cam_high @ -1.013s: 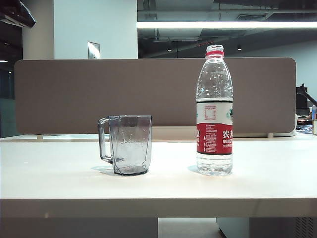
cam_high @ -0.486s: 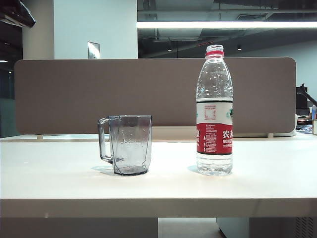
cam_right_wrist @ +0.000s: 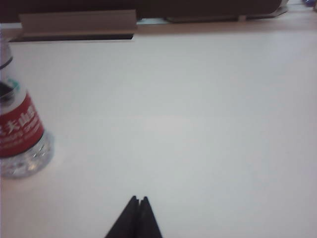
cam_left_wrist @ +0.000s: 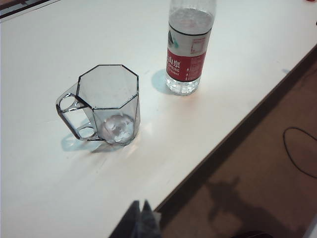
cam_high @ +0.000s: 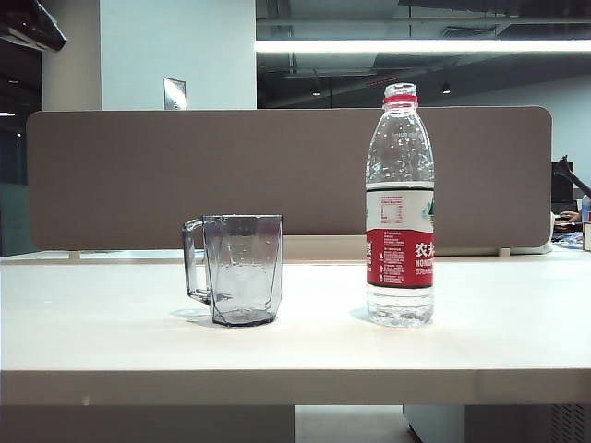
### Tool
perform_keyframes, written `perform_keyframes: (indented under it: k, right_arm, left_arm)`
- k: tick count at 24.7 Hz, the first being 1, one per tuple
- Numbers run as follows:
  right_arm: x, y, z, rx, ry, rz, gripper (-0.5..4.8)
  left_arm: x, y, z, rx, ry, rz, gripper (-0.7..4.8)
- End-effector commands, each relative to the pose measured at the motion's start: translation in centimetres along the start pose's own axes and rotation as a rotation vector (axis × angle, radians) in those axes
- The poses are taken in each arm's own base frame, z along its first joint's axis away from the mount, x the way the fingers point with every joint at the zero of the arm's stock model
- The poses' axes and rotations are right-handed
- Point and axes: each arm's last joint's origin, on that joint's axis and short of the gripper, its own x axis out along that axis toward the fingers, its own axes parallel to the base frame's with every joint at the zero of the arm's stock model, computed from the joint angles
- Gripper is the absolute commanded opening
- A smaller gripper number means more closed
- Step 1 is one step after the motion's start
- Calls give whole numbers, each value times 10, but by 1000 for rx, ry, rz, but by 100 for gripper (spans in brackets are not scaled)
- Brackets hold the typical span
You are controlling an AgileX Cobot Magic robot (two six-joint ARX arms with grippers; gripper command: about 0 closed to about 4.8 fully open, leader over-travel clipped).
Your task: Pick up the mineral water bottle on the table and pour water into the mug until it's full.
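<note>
While bottle (cam_high: 400, 205) and mug (cam_high: 242, 269) stand apart | left hand (cam_left_wrist: 140, 218) together | right hand (cam_right_wrist: 137, 204) together

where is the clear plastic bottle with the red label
In the exterior view, the clear plastic red-labelled bottle stands upright right of the smoky-grey faceted mug, apart from it.

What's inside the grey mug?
The mug looks empty: its base shows through the open top, with no water visible. Both shut grippers, left and right, hang away from it.

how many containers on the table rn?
2. The mug stands left on the table; the mineral water bottle stands upright to its right, apart from it. Nothing seems hidden.
</note>
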Motion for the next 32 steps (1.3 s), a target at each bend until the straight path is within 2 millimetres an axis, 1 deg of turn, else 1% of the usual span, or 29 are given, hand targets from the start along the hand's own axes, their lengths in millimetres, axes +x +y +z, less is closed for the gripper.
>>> perform_keyframes:
  k: [1,3,5,6,9,10,14,15,16,18,20,23,24,25,26,28,29,30,32]
  right_arm:
    - [-2,0,15,44,-115,-2,-6]
    - [-7,0,29,77,-176,-6,-6]
    - [-29,1,74,94,-323,-1,-6]
    - [-39,1,90,92,-377,0,-6]
    - [-68,0,128,76,-513,-3,-6]
    - [-79,0,141,57,-563,-6,-6]
    - [-117,-1,182,-58,-706,-46,-6]
    - [-135,-2,202,-120,-764,-90,-6]
    - [-149,-3,222,-154,-796,-157,-6]
    - [-158,-4,244,-179,-802,-240,-6]
    - [-159,-5,267,-215,-792,-312,-6]
    - [-149,-4,301,-252,-760,-374,-6]
    - [-137,-2,320,-255,-741,-369,-6]
    - [-126,0,332,-252,-727,-364,-6]
    - [-117,1,341,-244,-715,-350,-6]
    - [-91,4,355,-224,-685,-287,-6]
    - [-59,9,364,-197,-645,-203,-6]
    - [-29,12,367,-172,-609,-158,-6]
    - [8,13,364,-142,-557,-150,-6]
  left_arm:
    - [-1,0,2,8,-17,-6,-5]
    - [-1,0,2,8,-17,-6,-5]
    - [-1,0,2,8,-17,-6,-5]
    - [-1,0,2,8,-17,-6,-5]
    - [-1,0,2,8,-17,-5,-5]
    - [-1,0,2,8,-17,-4,-5]
    - [-1,0,2,8,-17,-6,-5]
    - [-1,0,2,8,-17,-5,-5]
    - [-1,0,2,8,-17,-5,-5]
    - [-1,0,2,8,-17,-6,-5]
    - [-1,0,2,8,-17,-6,-5]
    - [-1,0,2,8,-17,-5,-5]
    - [-1,0,2,8,-17,-6,-5]
    - [-1,0,2,8,-17,-6,-5]
    - [-1,0,2,8,-17,-5,-5]
    - [-1,0,2,8,-17,-5,-5]
    - [-1,0,2,8,-17,-5,-5]
    - [-1,0,2,8,-17,-5,-5]
    - [-1,0,2,8,-16,-6,-5]
